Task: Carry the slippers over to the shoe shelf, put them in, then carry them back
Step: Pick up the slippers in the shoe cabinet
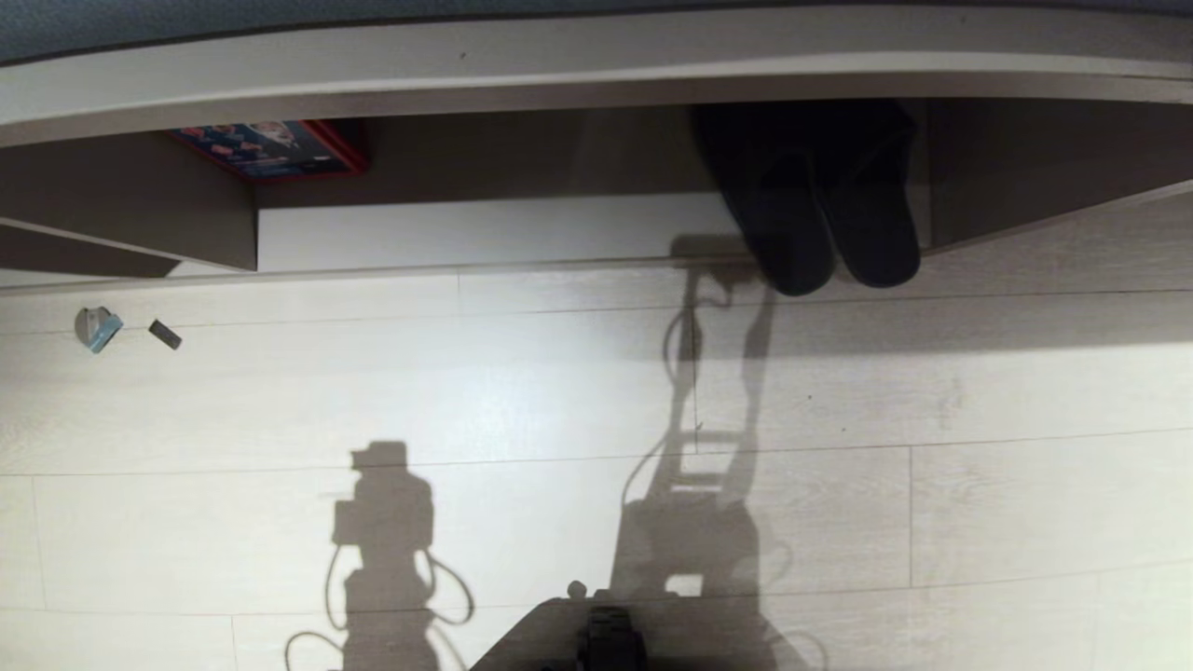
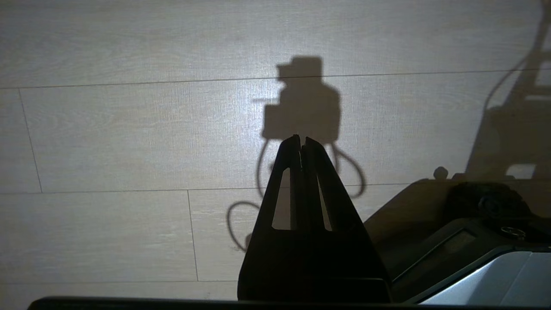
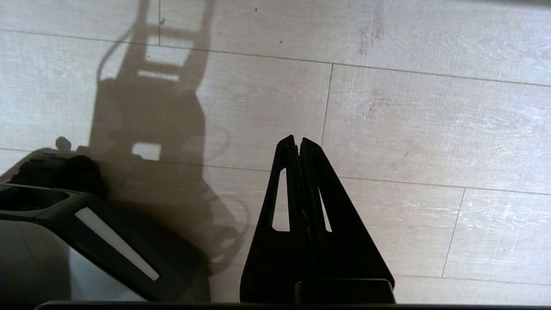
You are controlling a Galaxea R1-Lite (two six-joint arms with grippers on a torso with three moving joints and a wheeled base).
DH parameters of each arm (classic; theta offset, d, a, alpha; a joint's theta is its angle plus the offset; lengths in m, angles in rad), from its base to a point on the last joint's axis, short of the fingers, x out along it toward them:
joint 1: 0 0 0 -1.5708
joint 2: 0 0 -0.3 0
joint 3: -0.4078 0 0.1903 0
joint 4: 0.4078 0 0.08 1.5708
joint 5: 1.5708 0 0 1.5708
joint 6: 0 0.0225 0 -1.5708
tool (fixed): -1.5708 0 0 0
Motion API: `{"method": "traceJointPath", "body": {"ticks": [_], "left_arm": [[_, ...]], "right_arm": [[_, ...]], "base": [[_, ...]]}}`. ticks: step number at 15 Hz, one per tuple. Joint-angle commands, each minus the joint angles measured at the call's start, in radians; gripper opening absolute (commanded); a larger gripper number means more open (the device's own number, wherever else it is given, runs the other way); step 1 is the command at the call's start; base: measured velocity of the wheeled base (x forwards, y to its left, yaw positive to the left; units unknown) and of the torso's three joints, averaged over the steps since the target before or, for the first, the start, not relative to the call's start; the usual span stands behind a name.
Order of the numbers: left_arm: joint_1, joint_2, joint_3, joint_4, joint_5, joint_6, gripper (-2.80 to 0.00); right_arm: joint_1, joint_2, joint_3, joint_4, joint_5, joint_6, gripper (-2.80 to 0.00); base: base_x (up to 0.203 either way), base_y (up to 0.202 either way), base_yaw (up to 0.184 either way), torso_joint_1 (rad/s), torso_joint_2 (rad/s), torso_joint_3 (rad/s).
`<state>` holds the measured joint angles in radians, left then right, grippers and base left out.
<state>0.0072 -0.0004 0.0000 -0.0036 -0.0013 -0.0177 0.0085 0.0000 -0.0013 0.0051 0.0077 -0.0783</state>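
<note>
While both arms hang idle over bare floor, the slippers (image 1: 820, 219) sit side by side in the shoe shelf (image 1: 596, 75), in the open cubby on the robot's right half of the head view, their near ends projecting past the pale base board (image 1: 485, 233) onto the light plank floor (image 1: 979, 391). A red-edged printed box (image 1: 270, 149) lies deeper in the shelf toward the left. On the floor near the left corner of the shelf lie a small blue-and-grey object (image 1: 97, 328) and, just beside it, a small dark block (image 1: 165, 334). The left pincer (image 2: 301, 140) points at empty floor with fingers pressed together and nothing between them. The right pincer (image 3: 298, 141) is likewise closed and empty above the planks. Shadows of the robot fall across the floor.
</note>
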Motion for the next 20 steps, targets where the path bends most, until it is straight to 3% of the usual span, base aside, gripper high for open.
{"method": "traceJointPath", "body": {"ticks": [1, 10, 20], "left_arm": [[0.000, 0.001, 0.000, 0.001, 0.001, 0.001, -2.80], [0.001, 0.075, -0.002, 0.004, 0.001, 0.001, -2.80], [0.001, 0.002, -0.002, 0.004, 0.001, 0.001, -2.80]], "right_arm": [[0.001, 0.002, -0.002, 0.006, 0.002, -0.004, -2.80], [0.001, 0.002, -0.002, 0.006, 0.003, -0.014, -2.80], [0.002, 0.002, -0.002, 0.006, 0.003, -0.014, -2.80]], "base": [[0.000, 0.000, 0.000, 0.002, 0.00, 0.203], [0.000, 0.000, 0.000, 0.003, 0.00, 0.203], [0.000, 0.000, 0.000, 0.003, 0.00, 0.204]]}}
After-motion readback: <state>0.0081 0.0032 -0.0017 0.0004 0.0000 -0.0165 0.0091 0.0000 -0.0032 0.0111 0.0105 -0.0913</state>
